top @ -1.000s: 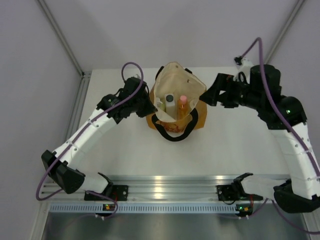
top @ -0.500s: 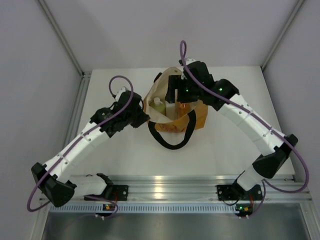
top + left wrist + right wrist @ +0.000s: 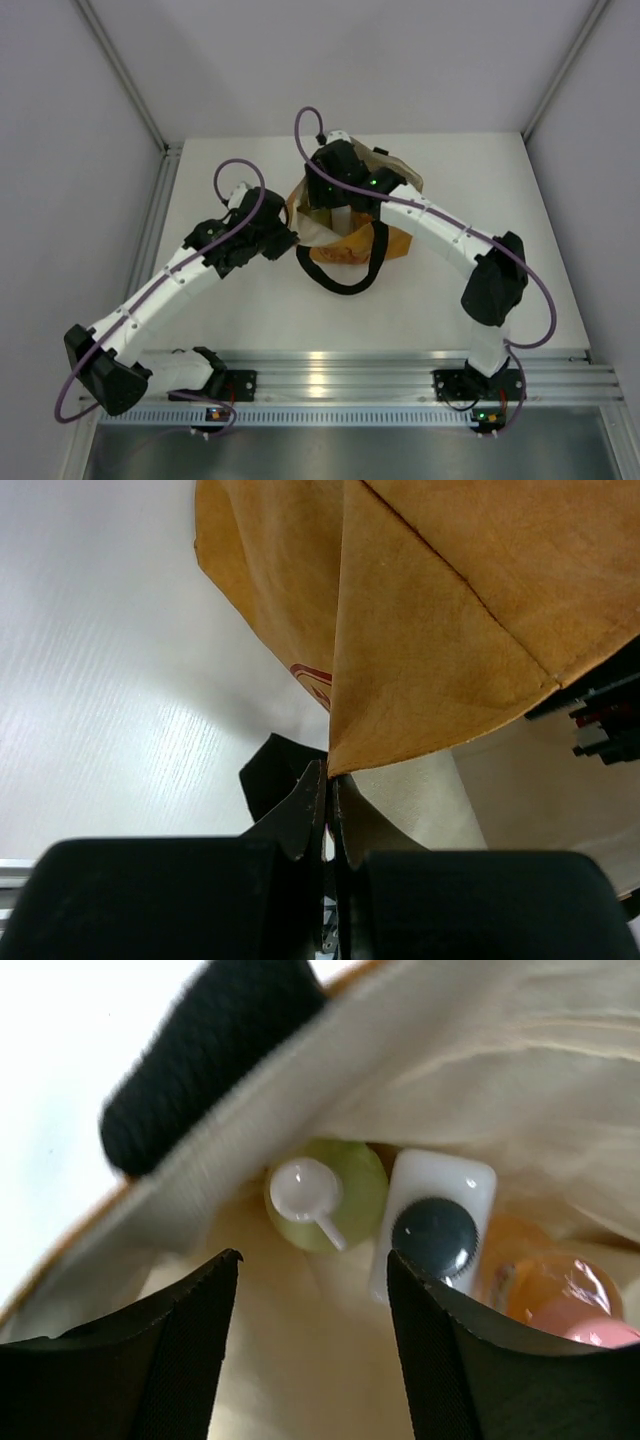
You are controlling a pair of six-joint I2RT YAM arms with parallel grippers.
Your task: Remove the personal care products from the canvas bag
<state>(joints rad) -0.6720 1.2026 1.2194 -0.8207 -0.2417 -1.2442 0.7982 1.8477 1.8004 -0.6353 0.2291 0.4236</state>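
The tan canvas bag (image 3: 350, 245) stands mid-table with its mouth up. My left gripper (image 3: 291, 234) is shut on the bag's left rim (image 3: 400, 700), jaws pinched on the fabric edge (image 3: 328, 778). My right gripper (image 3: 333, 200) is open and empty, pointing down into the bag's mouth (image 3: 313, 1256). Below it stand the pale yellow-green bottle with white cap (image 3: 345, 1205), the white bottle with dark cap (image 3: 435, 1232) and the orange bottle with pink cap (image 3: 560, 1295), side by side on the cream lining. The squat cream jar is hidden.
A black loop handle (image 3: 345, 282) hangs over the bag's front; another crosses the rim in the right wrist view (image 3: 205, 1055). The white table (image 3: 430, 300) is fenced by grey walls, with a metal rail (image 3: 330, 375) at its near edge.
My right arm has swung from the table's right side to over the bag and dipped its open gripper into the mouth. My left gripper stays on the left rim.
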